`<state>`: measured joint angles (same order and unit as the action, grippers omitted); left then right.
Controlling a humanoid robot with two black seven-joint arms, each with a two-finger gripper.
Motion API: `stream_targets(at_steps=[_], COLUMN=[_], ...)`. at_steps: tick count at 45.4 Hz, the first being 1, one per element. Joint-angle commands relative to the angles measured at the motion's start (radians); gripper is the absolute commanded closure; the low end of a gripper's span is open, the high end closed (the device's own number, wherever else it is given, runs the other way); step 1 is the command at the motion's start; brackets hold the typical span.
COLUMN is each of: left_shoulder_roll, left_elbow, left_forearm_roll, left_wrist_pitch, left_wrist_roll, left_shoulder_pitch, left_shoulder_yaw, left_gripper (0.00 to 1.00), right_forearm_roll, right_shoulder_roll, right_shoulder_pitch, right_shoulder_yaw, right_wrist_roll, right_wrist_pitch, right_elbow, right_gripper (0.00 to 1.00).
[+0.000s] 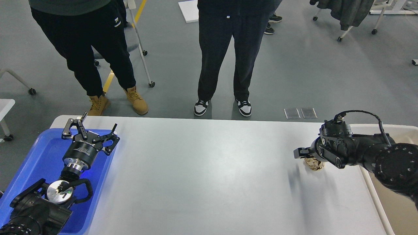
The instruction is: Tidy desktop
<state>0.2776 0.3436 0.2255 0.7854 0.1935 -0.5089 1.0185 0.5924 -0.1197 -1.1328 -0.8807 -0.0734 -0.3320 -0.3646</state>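
Observation:
The desktop (pixel 209 169) is a wide white-grey tabletop. A small crumpled brown paper ball (pixel 314 164) is at its right side. My right gripper (pixel 312 160) comes in from the right and points down over the ball. It is open above the ball's top, which it hides. A faint shadow lies on the table to the ball's left. My left gripper (pixel 92 130) is open and empty, with its fingers spread wide. It hovers over the far right corner of the blue tray (pixel 36 163) at the table's left end.
A beige bin (pixel 388 209) stands against the table's right edge, under my right arm. Two people (pixel 225 58) stand close behind the table's far edge. Rolling chairs stand on the grey floor beyond.

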Motion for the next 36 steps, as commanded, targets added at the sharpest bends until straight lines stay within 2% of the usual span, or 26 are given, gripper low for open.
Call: stream_targets(at_steps=[1, 6, 11, 12, 15, 16, 23, 26, 27, 29, 36], left_shoulder_roll=[0.0, 0.0, 0.0, 0.0, 0.0, 0.0, 0.0, 0.0, 0.0, 0.0, 0.0], left_elbow=[0.0, 0.0, 0.0, 0.0, 0.0, 0.0, 0.0, 0.0, 0.0, 0.0, 0.0], left_forearm_roll=[0.0, 0.0, 0.0, 0.0, 0.002, 0.0, 0.0, 0.002, 0.0, 0.002, 0.0], left_wrist_pitch=[0.0, 0.0, 0.0, 0.0, 0.0, 0.0, 0.0, 0.0, 0.0, 0.0, 0.0], left_wrist_roll=[0.0, 0.001, 0.0, 0.0, 0.0, 0.0, 0.0, 0.0, 0.0, 0.0, 0.0], left_shoulder_pitch=[0.001, 0.001, 0.001, 0.001, 0.0, 0.0, 0.0, 0.0, 0.0, 0.0, 0.0], left_shoulder_yaw=[0.0, 0.0, 0.0, 0.0, 0.0, 0.0, 0.0, 0.0, 0.0, 0.0, 0.0], left_gripper=[0.0, 0.0, 0.0, 0.0, 0.0, 0.0, 0.0, 0.0, 0.0, 0.0, 0.0], right_forearm_roll=[0.003, 0.003, 0.003, 0.004, 0.012, 0.02, 0.06, 0.063, 0.064, 0.067, 0.084], right_shoulder_roll=[0.012, 0.014, 0.021, 0.023, 0.023, 0.023, 0.034, 0.032, 0.032, 0.031, 0.025], right_shoulder_pitch=[0.018, 0.034, 0.044, 0.044, 0.051, 0.053, 0.068, 0.07, 0.07, 0.07, 0.064], right_shoulder_yaw=[0.002, 0.002, 0.003, 0.003, 0.003, 0.003, 0.003, 0.003, 0.002, 0.002, 0.0], right_wrist_roll=[0.001, 0.001, 0.011, 0.012, 0.015, 0.015, 0.015, 0.023, 0.024, 0.027, 0.052], right_wrist_pitch=[0.03, 0.051, 0.064, 0.064, 0.065, 0.065, 0.071, 0.071, 0.071, 0.068, 0.062], right_elbow=[0.004, 0.004, 0.003, 0.001, 0.0, 0.0, 0.0, 0.0, 0.0, 0.0, 0.0], right_gripper=[0.0, 0.04, 0.21, 0.25, 0.52, 0.56, 0.68, 0.94, 0.97, 1.0, 1.0])
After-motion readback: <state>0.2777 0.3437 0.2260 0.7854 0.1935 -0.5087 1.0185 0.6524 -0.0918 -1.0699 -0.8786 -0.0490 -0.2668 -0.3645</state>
